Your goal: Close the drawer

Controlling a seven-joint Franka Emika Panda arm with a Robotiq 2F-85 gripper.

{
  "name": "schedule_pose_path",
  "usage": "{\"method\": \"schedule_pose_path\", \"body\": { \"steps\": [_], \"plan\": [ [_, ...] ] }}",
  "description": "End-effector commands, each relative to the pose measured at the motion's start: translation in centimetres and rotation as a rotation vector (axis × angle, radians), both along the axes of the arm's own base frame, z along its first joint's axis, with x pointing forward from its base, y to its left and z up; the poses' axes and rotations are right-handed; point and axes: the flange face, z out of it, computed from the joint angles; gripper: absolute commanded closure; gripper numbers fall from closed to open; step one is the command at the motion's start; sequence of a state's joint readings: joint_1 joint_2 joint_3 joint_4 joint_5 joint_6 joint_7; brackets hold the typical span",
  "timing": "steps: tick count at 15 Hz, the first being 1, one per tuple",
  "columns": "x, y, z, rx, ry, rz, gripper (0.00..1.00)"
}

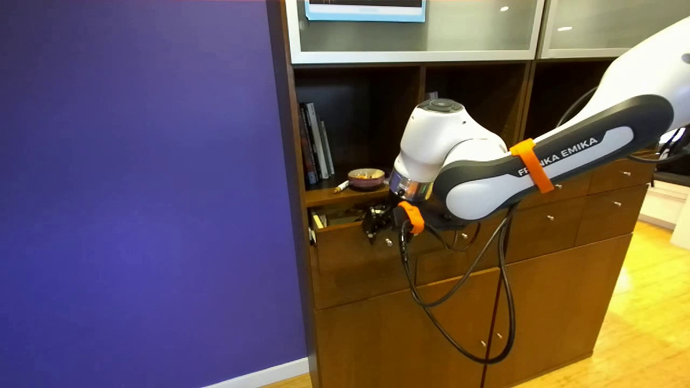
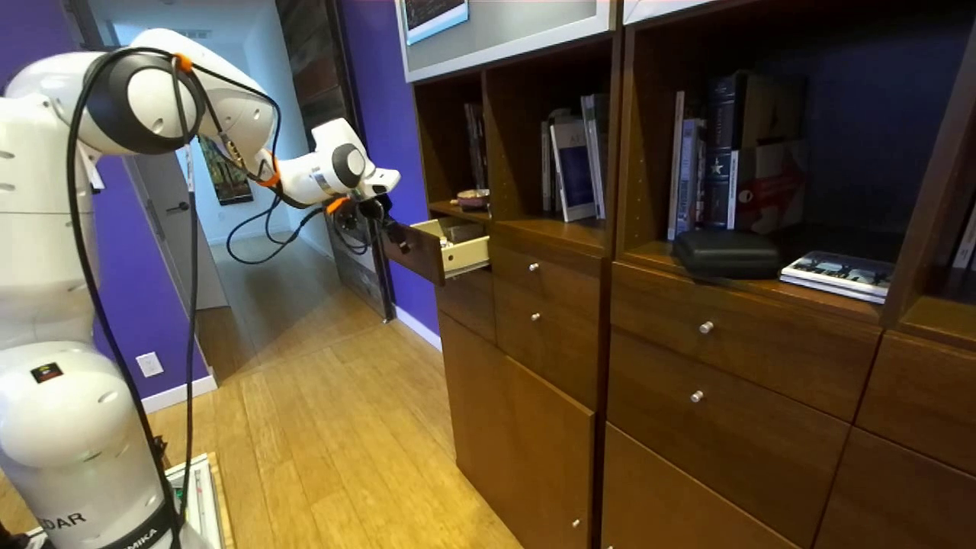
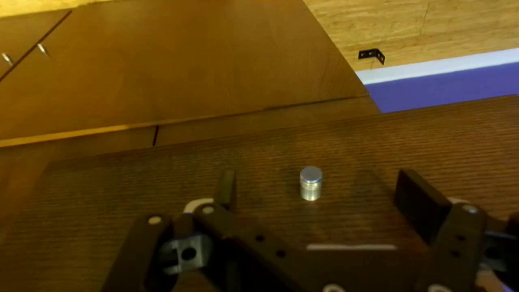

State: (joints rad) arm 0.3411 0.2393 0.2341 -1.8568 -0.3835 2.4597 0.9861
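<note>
The drawer (image 1: 350,264) is pulled out, at the top of the brown cabinet beside the purple wall. In an exterior view its pale side (image 2: 467,255) shows, with small objects inside. Its silvery knob (image 1: 388,242) sits mid-front. My gripper (image 1: 373,222) is at the drawer front near its top edge, and also shows there in an exterior view (image 2: 396,232). In the wrist view the gripper (image 3: 318,189) is open. The knob (image 3: 311,184) stands between the spread fingers, touching neither. Whether the fingers touch the drawer front (image 3: 259,162) I cannot tell.
A bowl (image 1: 366,180) and a marker (image 1: 340,187) lie on the shelf above the drawer. Books (image 1: 318,143) stand behind. The purple wall (image 1: 161,188) is close beside the drawer. Black cables (image 1: 509,302) hang from the arm. Matching drawer fronts (image 2: 553,282) sit alongside.
</note>
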Motion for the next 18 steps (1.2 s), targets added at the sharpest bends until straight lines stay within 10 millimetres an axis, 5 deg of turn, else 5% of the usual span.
{"method": "schedule_pose_path", "body": {
  "steps": [1, 12, 16, 18],
  "plan": [
    [3.1, 0.8, -0.5, -0.001, -0.115, -0.001, 0.0],
    [9.5, -0.2, -3.1, -0.014, -0.358, -0.04, 0.0],
    [10.1, 0.0, -3.7, -0.001, -0.359, -0.08, 0.0],
    [8.7, 0.4, -4.3, 0.003, -0.231, -0.057, 0.0]
  ]
}}
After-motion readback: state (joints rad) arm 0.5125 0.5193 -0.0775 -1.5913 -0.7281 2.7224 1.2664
